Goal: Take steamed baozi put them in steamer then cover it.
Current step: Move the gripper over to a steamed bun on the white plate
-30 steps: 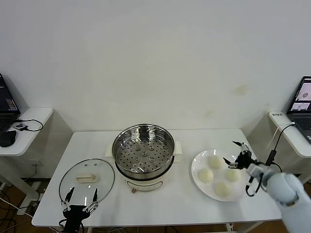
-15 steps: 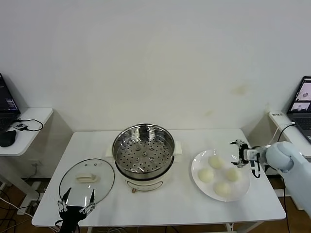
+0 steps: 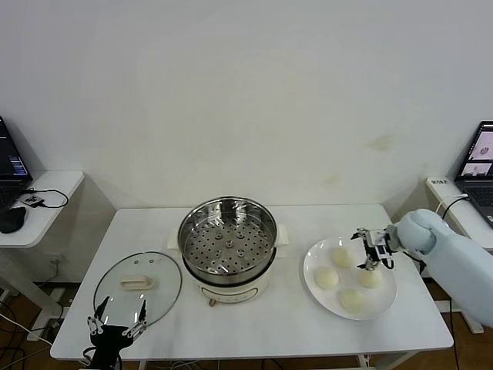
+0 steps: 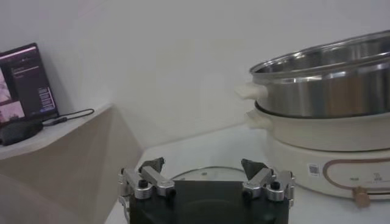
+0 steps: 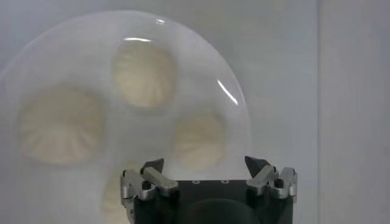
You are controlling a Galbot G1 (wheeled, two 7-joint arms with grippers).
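Four cream-white baozi lie on a white plate (image 3: 311, 270) at the right: one at the back (image 3: 341, 256), one at the left (image 3: 326, 277), one at the right (image 3: 370, 278), one at the front (image 3: 352, 299). My right gripper (image 3: 368, 250) hovers open over the plate's far right part, holding nothing. In the right wrist view the gripper (image 5: 204, 163) is open above a baozi (image 5: 201, 141). The empty steel steamer (image 3: 227, 247) stands mid-table. The glass cover (image 3: 139, 284) lies flat to its left. My left gripper (image 3: 117, 320) is open near the cover's front edge.
The left wrist view shows the open left gripper (image 4: 204, 165), the cover's rim (image 4: 207, 172) and the steamer (image 4: 323, 91) on its white base. Side desks with laptops (image 3: 479, 158) stand at both sides. Bare tabletop lies in front of the steamer.
My right gripper has come down over the plate to above its baozi. My left gripper has moved a little to the left.
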